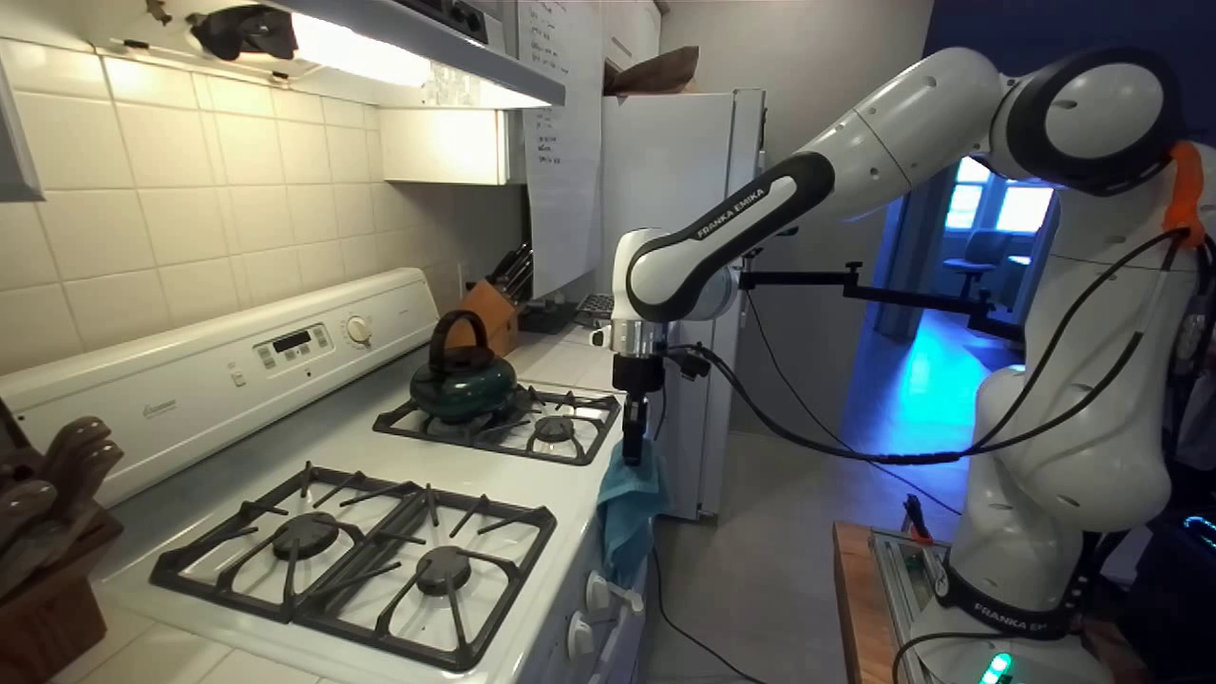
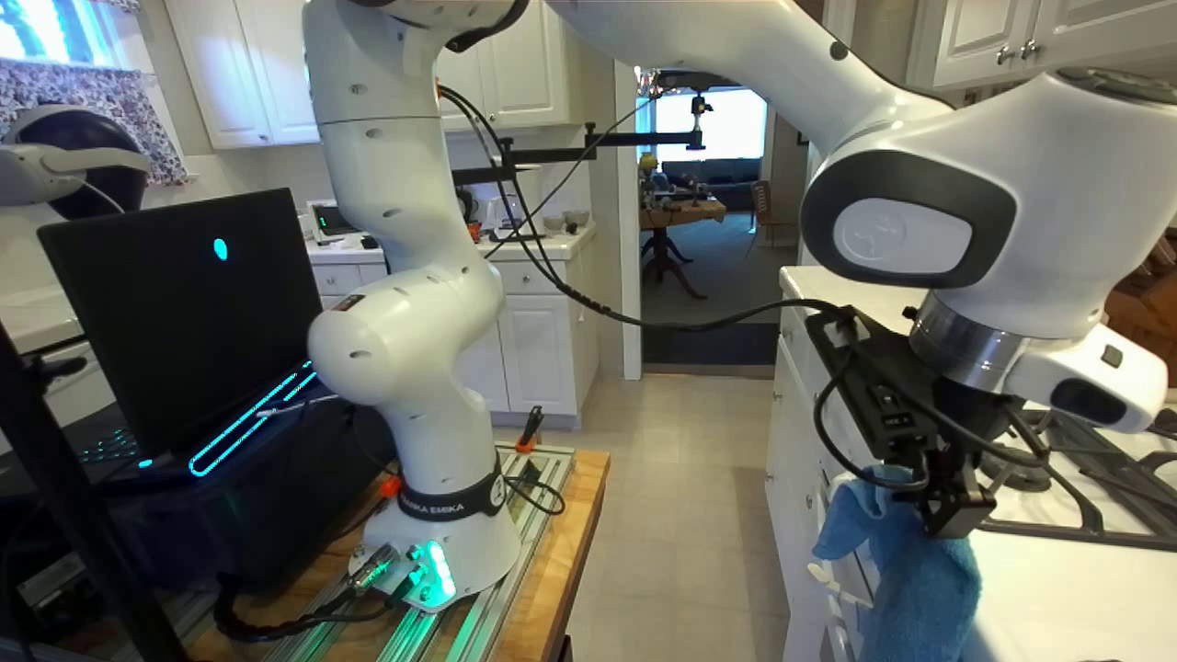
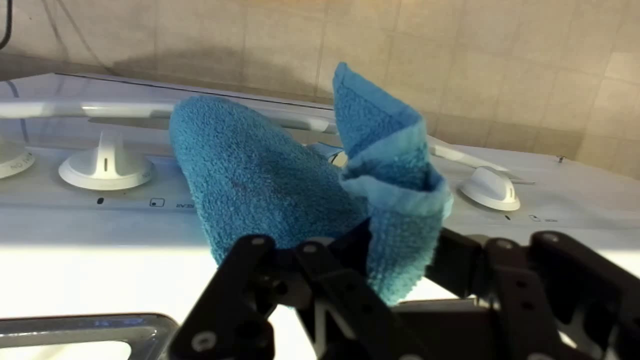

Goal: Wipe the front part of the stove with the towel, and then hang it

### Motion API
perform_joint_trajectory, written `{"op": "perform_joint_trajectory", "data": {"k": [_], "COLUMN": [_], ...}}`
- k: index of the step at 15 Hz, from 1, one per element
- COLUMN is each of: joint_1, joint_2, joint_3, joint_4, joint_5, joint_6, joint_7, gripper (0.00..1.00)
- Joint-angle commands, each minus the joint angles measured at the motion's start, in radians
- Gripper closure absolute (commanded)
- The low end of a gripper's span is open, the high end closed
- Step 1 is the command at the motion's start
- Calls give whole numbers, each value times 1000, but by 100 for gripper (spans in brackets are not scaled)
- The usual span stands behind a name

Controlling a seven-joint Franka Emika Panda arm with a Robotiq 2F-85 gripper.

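The white stove stands along the wall, with black burner grates; its front part also shows in an exterior view and in the wrist view. My gripper points down at the stove's front edge and is shut on the teal-blue towel. The towel hangs down over the front face in both exterior views. In the wrist view one fold of the towel is pinched between the fingers, and the larger part covers some of the oven door handle. Whether it touches the handle cannot be told.
White control knobs stick out from the stove front beside the towel. A dark green kettle sits on the far grate. A knife block stands at the near left. The refrigerator is beyond the stove.
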Motion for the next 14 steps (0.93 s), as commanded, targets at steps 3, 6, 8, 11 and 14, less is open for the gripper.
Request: {"op": "perform_joint_trajectory", "data": {"k": [3, 6, 8, 11, 14], "joint_1": [14, 18, 16, 13, 14], "joint_2": [4, 1, -2, -2, 6], "joint_3": [16, 21, 19, 15, 15], "joint_4": [-13, -29, -41, -64, -51], "joint_5": [-27, -21, -2, 7, -3], "joint_6": [33, 70, 105, 158, 156], "joint_7": [-66, -58, -64, -67, -49], "gripper": [97, 97, 97, 97, 89]}}
